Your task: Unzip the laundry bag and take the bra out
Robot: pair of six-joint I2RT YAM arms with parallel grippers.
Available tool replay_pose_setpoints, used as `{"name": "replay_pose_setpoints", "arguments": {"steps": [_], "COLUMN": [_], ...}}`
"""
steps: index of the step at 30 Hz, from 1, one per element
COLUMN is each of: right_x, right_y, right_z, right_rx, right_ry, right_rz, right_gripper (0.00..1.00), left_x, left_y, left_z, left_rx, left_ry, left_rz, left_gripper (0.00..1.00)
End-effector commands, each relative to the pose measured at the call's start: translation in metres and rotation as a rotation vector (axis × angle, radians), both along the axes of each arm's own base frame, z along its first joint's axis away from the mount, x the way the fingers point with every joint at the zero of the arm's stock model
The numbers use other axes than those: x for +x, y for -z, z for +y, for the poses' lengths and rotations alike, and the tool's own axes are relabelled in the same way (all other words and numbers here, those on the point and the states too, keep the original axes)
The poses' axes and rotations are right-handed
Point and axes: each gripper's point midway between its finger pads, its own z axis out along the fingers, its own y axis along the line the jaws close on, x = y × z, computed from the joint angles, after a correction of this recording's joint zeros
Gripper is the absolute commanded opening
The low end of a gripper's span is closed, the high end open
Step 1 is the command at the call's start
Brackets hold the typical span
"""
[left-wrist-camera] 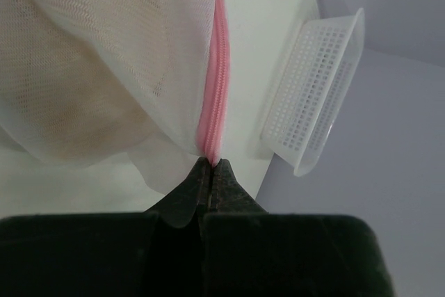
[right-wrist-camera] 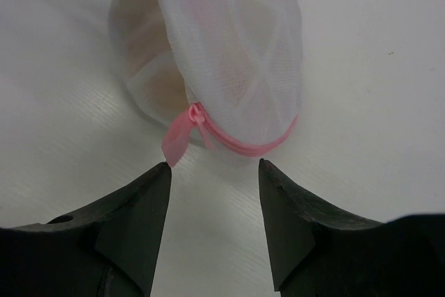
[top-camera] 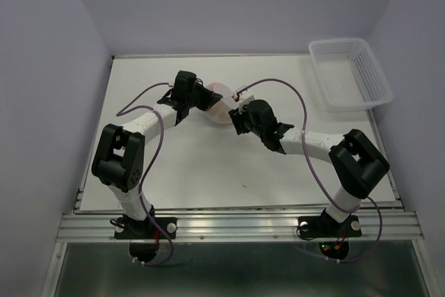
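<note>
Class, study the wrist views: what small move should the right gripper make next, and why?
Probably nudge the right gripper forward and slightly left, then close on the pink zipper pull: its jaws stand open just short of it, while the left gripper pinches the pink rim of the laundry bag, steadying it.

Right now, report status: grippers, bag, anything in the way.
Left gripper shut on pink zipper rim of the bag. Right gripper open, just short of the zipper tab. Bag zipped, bra inside. Nothing between jaws and tab.

A robotics lab cell: white table (top-camera: 208, 165) boxed by bare pale walls (top-camera: 243, 5), aluminium rail (top-camera: 236, 226) at six o'clock carrying two bolted arm bases (top-camera: 147, 226).
</note>
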Motion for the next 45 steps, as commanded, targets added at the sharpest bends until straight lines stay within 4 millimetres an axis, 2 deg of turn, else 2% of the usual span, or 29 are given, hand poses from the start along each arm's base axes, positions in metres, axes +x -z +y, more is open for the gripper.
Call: {"name": "replay_pose_setpoints", "arguments": {"steps": [1,5,9,12,16,20,29,32,34,36,39,40,45], "right_x": [0.018,0.030,0.033,0.034,0.033,0.027,0.011,0.004,0.003,0.001,-0.002,-0.006,-0.005], "right_y": [-0.036,-0.038,-0.040,-0.042,-0.045,-0.045,-0.030,-0.031,-0.031,-0.027,-0.026,-0.023,-0.037], "right_z": [0.026,0.023,0.021,0.019,0.019,0.019,0.006,0.009,0.006,0.005,0.009,0.013,0.032], "right_rx": [0.054,0.042,0.046,0.059,0.070,0.079,0.034,0.045,0.047,0.040,0.039,0.039,0.080], "right_ry": [-0.022,0.029,0.056,0.070,0.072,0.054,0.044,0.002,0.016,0.007,-0.024,-0.057,-0.136], "right_rz": [-0.119,-0.147,-0.157,-0.166,-0.167,-0.157,-0.107,-0.100,-0.099,-0.093,-0.092,-0.084,-0.100], "right_gripper": [0.58,0.51,0.42,0.31,0.26,0.12,0.08,0.07,0.13,0.13,0.13,0.17,0.18], "left_x": [-0.004,-0.006,-0.007,-0.008,-0.008,-0.008,-0.004,-0.003,-0.003,-0.004,-0.004,-0.005,-0.007], "left_y": [-0.026,-0.026,-0.025,-0.024,-0.021,-0.018,-0.016,-0.019,-0.019,-0.017,-0.018,-0.017,-0.017], "left_z": [-0.002,-0.006,-0.006,-0.007,-0.007,-0.005,0.007,0.009,0.011,0.011,0.010,0.010,0.004], "left_rx": [-0.023,-0.026,-0.023,-0.025,-0.017,-0.010,0.015,0.024,0.033,0.036,0.035,0.035,0.038], "left_ry": [-0.001,0.014,0.017,0.026,0.023,0.015,-0.023,-0.032,-0.032,-0.032,-0.025,-0.019,0.015], "left_rz": [-0.038,-0.033,-0.033,-0.029,-0.023,-0.017,-0.014,-0.024,-0.029,-0.023,-0.025,-0.026,-0.031], "left_gripper": [0.00,0.00,0.00,0.00,0.00,0.00,0.00,0.00,0.00,0.00,0.00,0.00,0.00]}}
